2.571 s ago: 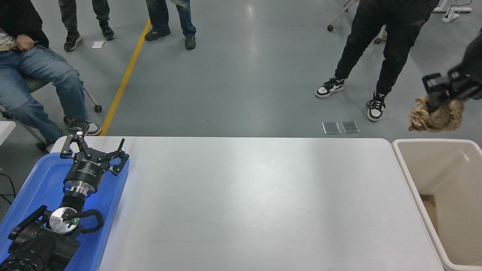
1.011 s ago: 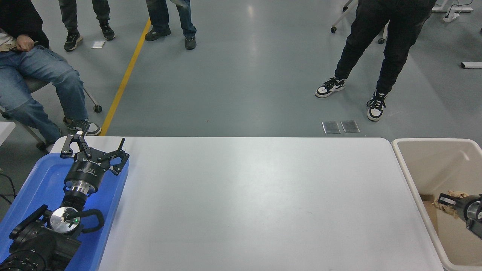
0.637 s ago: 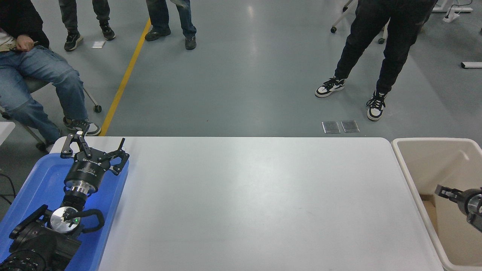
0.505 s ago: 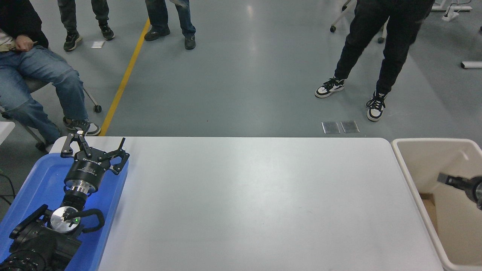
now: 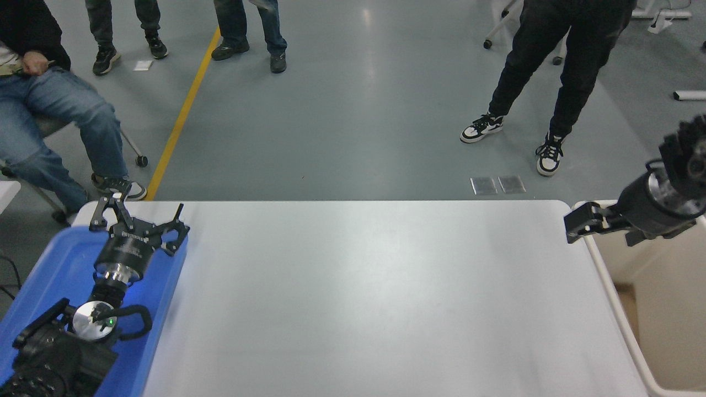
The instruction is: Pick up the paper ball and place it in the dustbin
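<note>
So the right gripper (image 5: 579,226) has come back up out of the dustbin (image 5: 618,298) since half a second ago, when it was down inside against the far wall, and now it hangs over the bin's far-left corner, right where the rim meets the end of the white table (image 5: 375,292). It's carrying nothing, and only one dark finger really shows from this angle, so I can't tell how far apart the jaws are. No sign of the paper ball in this shot; only part of the bin's inside shows. The left gripper (image 5: 140,218) is parked over the blue tray (image 5: 49,264) at the lower left with its fingers spread wide. Beyond the table, a person in black trousers (image 5: 551,66) stands near the bin end, someone in jeans (image 5: 49,116) sits at the far left, and a yellow floor line (image 5: 182,110) runs between them.
</note>
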